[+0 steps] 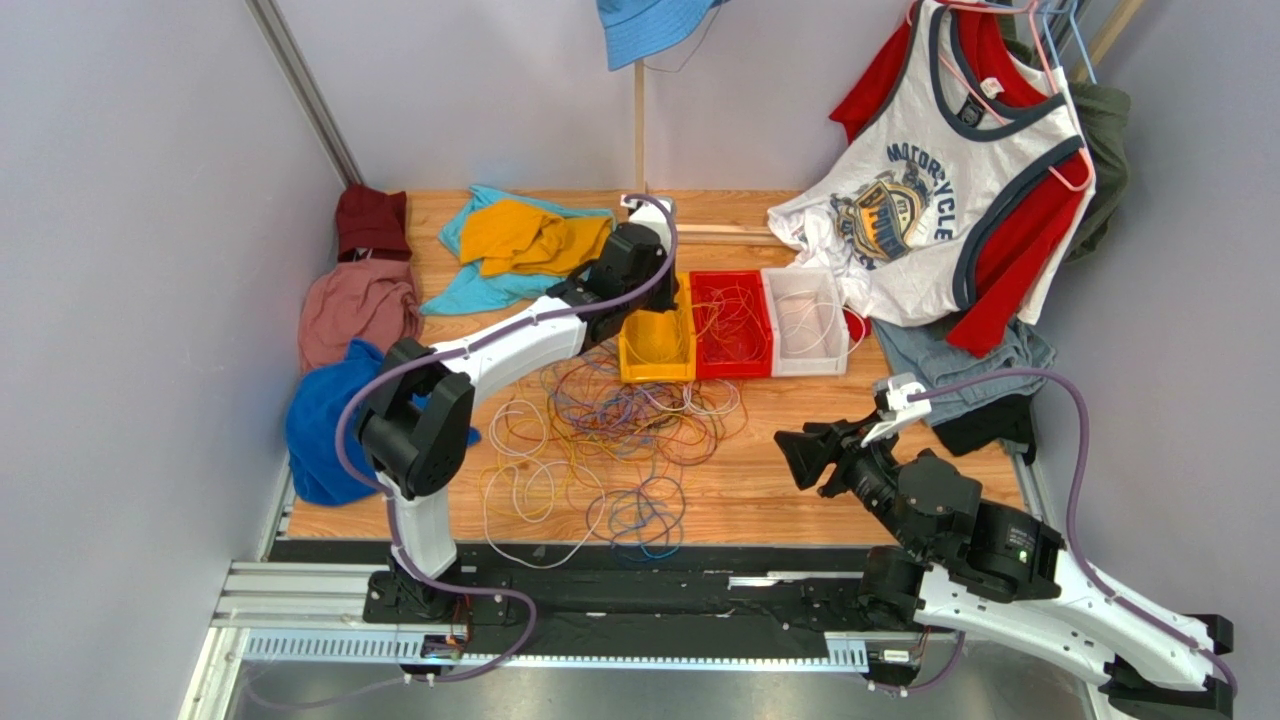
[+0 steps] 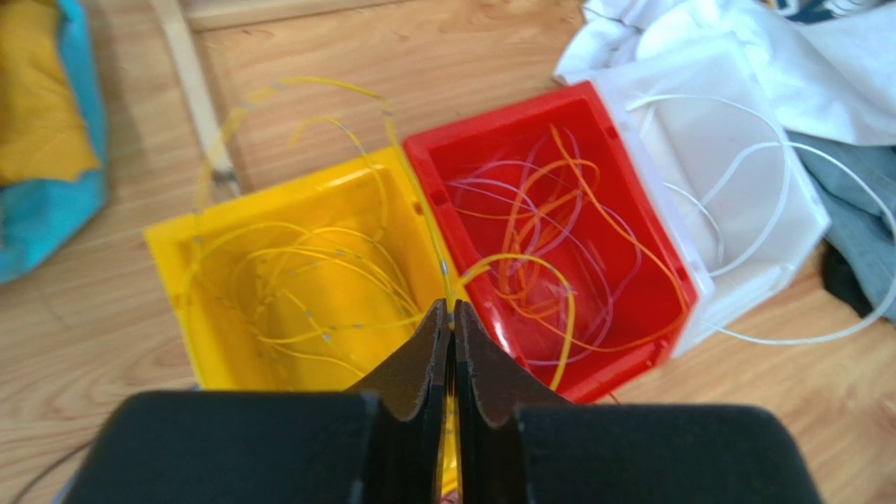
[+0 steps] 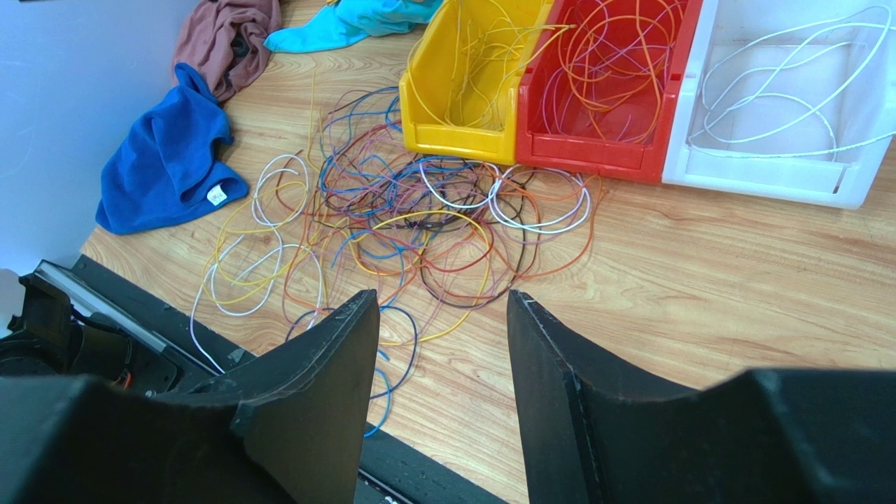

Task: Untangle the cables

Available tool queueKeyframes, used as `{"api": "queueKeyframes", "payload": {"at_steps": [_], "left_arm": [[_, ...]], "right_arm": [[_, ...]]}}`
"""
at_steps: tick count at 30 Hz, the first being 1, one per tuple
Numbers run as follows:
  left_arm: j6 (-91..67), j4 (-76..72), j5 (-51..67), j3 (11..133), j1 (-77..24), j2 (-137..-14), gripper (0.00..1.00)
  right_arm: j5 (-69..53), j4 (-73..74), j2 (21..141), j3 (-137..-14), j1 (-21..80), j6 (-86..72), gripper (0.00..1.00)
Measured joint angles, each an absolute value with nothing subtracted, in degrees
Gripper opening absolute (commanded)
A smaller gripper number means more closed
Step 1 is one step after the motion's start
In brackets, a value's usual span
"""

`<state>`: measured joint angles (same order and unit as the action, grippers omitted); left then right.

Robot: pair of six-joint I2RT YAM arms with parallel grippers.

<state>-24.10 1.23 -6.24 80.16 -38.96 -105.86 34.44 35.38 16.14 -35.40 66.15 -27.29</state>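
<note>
Cables (image 1: 616, 435) lie mostly in one loose heap on the tabletop (image 1: 781, 495), just in front of a row of three bins. White, yellow, orange, purple, blue and red loops cross over one another there. Some strands are already sorted. The yellow bin (image 2: 179, 263) holds yellow ones, the red bin (image 2: 620, 357) holds orange and pale ones, and the white bin (image 2: 736, 158) holds white ones. So the sorting seems to go by colour.

The left pincer (image 2: 450, 315) hangs above the back of the yellow bin. Its fingers are pressed together on a yellow cable (image 2: 445, 281), which rises out of the slit and arcs back over the yellow bin. Held high like this, the strand hangs free of the heap, so it can probably drop into its matching bin without dragging others along. It sits close to the red side, and letting go here could leave part of it draped over the divider.

The right pincer (image 3: 442, 299) is about half open and grips nothing. It hovers over the near right part of the tabletop, well apart from the bins and aimed at the heap. That looks like a waiting pose, out of the left arm's way yet ready for the next pick. A blue cloth (image 3: 168, 158) lies beside the heap's left edge. Most of the cables remain unsorted.
</note>
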Motion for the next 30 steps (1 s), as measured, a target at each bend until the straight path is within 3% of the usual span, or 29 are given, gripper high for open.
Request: {"api": "queueKeyframes", "payload": {"at_steps": [5,8,15,22,25,30], "left_arm": [[-22.46,4.75,-9.43,84.09,-38.26,-107.59,0.19],[-21.69,5.91,-10.50,84.33,-38.22,-108.33,0.29],[-21.41,8.91,-12.62,83.99,-38.24,-109.34,0.68],[-20.16,12.08,-16.78,83.05,-38.22,-105.38,0.71],[-20.03,12.78,-18.37,82.59,-38.22,-102.56,0.81],[-20.34,12.53,-19.86,79.48,-38.22,-95.15,0.85]], "right_arm": [[34.44,35.35,16.16,-35.38,66.15,-27.35,0.52],[34.44,35.33,16.43,-35.38,66.15,-27.40,0.52],[34.44,35.33,16.47,-35.18,66.15,-27.40,0.52],[34.41,35.29,16.71,-35.18,66.15,-27.40,0.52],[34.39,35.27,16.88,-35.07,66.15,-27.42,0.52],[34.30,35.29,16.88,-34.81,66.15,-27.46,0.52]]}}
